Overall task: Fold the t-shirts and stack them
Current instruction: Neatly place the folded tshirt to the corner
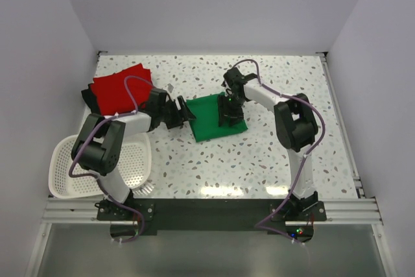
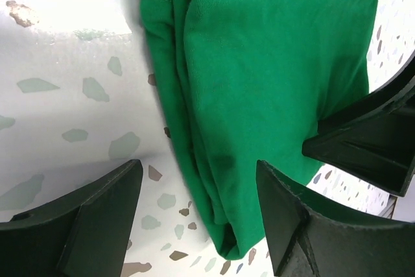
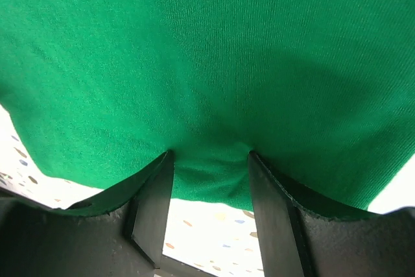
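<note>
The green shirt [image 1: 209, 124] lies folded about mid-tabletop [image 1: 292, 76], a little toward the far edge. The red shirt [image 1: 120, 89] sits folded on the black shirt [image 1: 86, 98] in the far left corner, and the basket [image 1: 65, 173] is at the near left corner.

The left gripper [image 2: 198, 167] stands released, its jaws astride the green shirt's left folded edge, with bare tabletop showing beside the cloth between them. The right gripper [image 3: 207, 157] is dug into the shirt's right part and is part open, its fingertips pressed into the green cloth.

The step looks like taking hold of the folded green shirt to carry it to the stack. The main risk is a partial grip. If the left jaws close too high, they may catch only the upper layers, and the lower ones would fall open on the lift. The right jaws, not yet closed, may catch only a bunch, not the whole thickness, so the same could happen there. Uneven lifting would let the middle sag and undo the fold. A low approach to the far left corner could drag the red shirt askew.
</note>
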